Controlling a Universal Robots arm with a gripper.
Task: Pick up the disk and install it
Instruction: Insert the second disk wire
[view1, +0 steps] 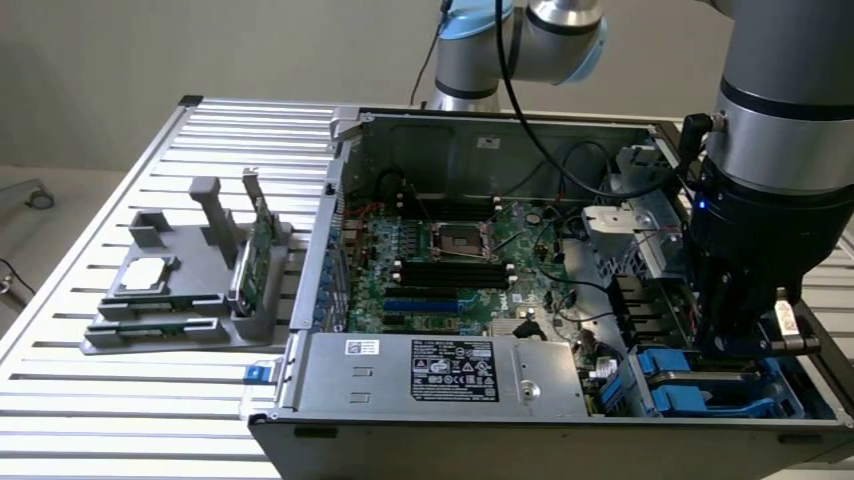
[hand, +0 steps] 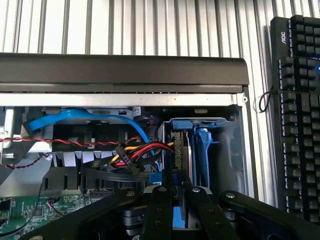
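The disk (hand: 202, 145) stands on edge in the drive bay at the corner of the open computer case (view1: 347, 250), and its bright blue carrier frames a dark thin body. My gripper (hand: 178, 181) reaches down over it, the two black fingers (hand: 160, 205) pressed against blue plastic on either side. In the exterior view the gripper (view1: 731, 345) hangs low inside the case's near corner on the exterior view's right. It sits just above blue carriers (view1: 687, 392) in the bay.
Red, yellow and black power cables (hand: 137, 152) and a blue data cable (hand: 75, 116) run close beside the bay. A black keyboard (hand: 300, 115) lies outside the case wall. A grey holder (view1: 187, 300) with a chip and a green card (view1: 254, 250) sits on the slatted table (view1: 80, 400).
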